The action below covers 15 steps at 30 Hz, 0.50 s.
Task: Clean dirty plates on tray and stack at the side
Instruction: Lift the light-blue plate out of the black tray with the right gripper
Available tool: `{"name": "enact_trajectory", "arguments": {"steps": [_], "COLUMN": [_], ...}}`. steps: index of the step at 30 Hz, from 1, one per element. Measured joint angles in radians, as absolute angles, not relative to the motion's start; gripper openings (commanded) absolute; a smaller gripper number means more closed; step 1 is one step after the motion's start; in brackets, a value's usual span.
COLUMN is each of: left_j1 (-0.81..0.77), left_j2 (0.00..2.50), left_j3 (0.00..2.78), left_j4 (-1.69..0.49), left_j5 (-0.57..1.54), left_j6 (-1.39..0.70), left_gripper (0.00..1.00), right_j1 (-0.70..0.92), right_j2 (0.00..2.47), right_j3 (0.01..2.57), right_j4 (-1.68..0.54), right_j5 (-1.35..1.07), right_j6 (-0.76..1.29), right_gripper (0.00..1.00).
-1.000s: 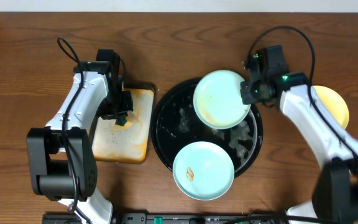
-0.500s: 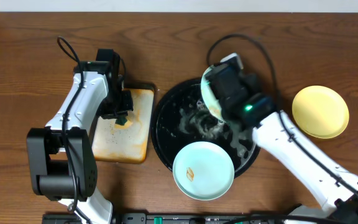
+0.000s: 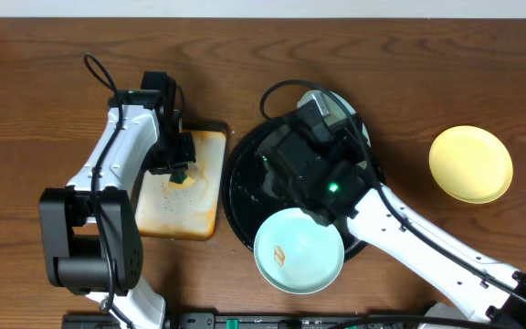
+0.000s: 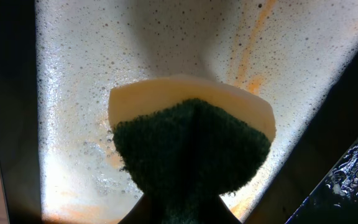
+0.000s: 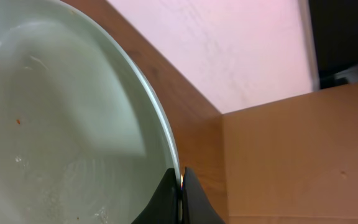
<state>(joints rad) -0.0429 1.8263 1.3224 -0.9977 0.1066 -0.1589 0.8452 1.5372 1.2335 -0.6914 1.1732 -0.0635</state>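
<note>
My right gripper is shut on the rim of a pale mint-blue plate, held tilted on edge above the far side of the round black tray. In the right wrist view the gripper pinches the plate's rim, and the wet plate fills the left of the frame. A second mint-blue plate with an orange smudge lies on the tray's near edge. A yellow plate lies on the table at the right. My left gripper is shut on a green sponge.
The sponge rests on a rectangular cream tray, foamy and orange-stained, left of the black tray. The black tray is wet with suds. The right arm stretches across the tray from the front right. Cables loop above both arms.
My right arm has risen over the black tray with the mint-blue plate, and the plate has turned from flat to on edge. The left arm has not moved.
</note>
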Motion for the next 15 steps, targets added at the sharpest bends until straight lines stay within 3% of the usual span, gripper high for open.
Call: {"name": "enact_trajectory", "arguments": {"steps": [15], "left_j1": [-0.043], "left_j2": [1.826], "left_j3": [1.322], "left_j4": [-0.997], "left_j5": [0.107], "left_j6": [-0.159], "left_gripper": [0.15], "right_j1": [0.902], "right_j2": [1.537], "right_j3": [1.234], "right_j4": [-0.691], "right_j5": [1.298], "right_j6": [-0.089], "right_gripper": [0.01]}}
